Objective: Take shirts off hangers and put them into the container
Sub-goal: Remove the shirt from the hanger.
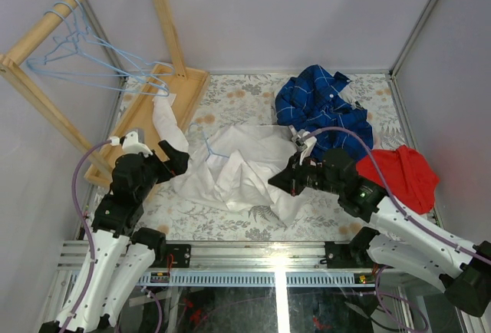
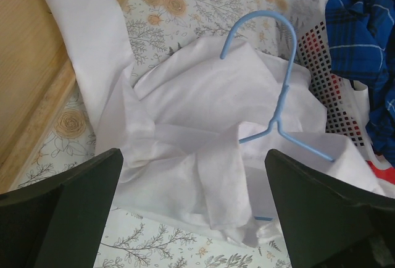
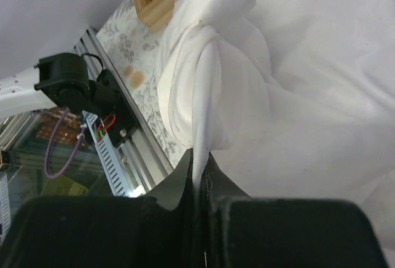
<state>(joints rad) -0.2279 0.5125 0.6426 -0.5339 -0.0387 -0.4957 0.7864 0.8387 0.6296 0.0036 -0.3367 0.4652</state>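
Flowery cloth covered the table, with plain grey walls around it. At the far left corner stood a wooden rack, and bare blue hangers hung on its pole. Near the left edge, the left gripper hovered over the cloth with its jaws wide apart, holding nothing.

In the middle of the table lay a crumpled white shirt. One blue hanger was not yet out of it; only its hook and neck poked out. One sleeve reached toward the foot of the rack.

Toward the near edge, the right gripper was pinched tight on a fold of that white shirt.

At the far right corner, a blue checked shirt lay piled on the white basket. A red cloth sat by the right edge.

The job in hand looked like getting the hanger out. It would go best if the left gripper took the wire neck firmly while the right pulled the cloth off slowly, one shoulder first. A hard yank might snag the collar.
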